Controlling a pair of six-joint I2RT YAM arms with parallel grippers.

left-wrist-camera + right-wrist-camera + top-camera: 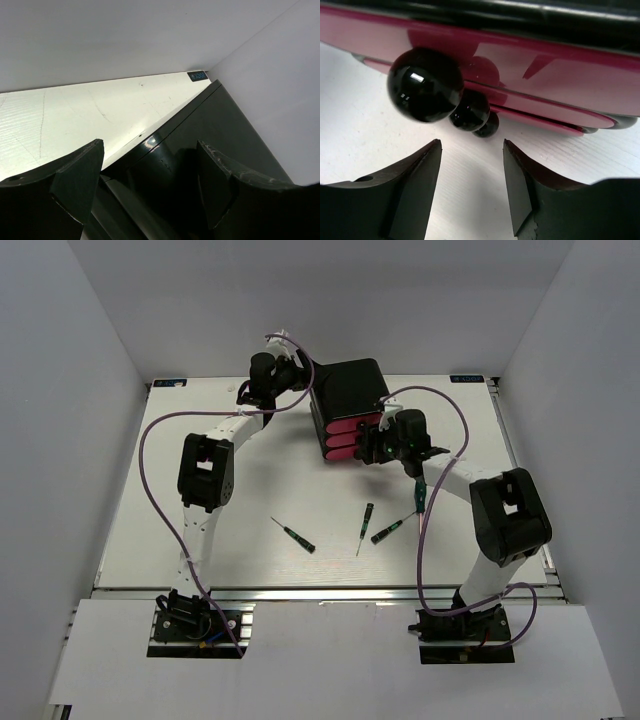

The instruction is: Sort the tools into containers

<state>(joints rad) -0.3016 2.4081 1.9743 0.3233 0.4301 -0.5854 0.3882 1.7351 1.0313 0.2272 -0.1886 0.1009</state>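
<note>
White table (200,560): it is carrying everything else.

Black box (348,385): it is standing at the far middle of the table and is housing three stacked pink drawers (340,435), whose fronts are facing the near side.

Left gripper (150,185): it is hanging at the box's far left corner with its jaws spread wide. A dark edge of the box is lying between them, and contact cannot be judged.

Right gripper (472,175): it is facing the drawer fronts with its jaws parted and nothing between them. The nearest round black knob (425,85) is sitting just beyond the fingertips and toward the left finger (415,185).

Four thin screwdrivers (296,535) (365,527) (388,531): they are lying loose on the table, near the arms and apart from both grippers.
</note>
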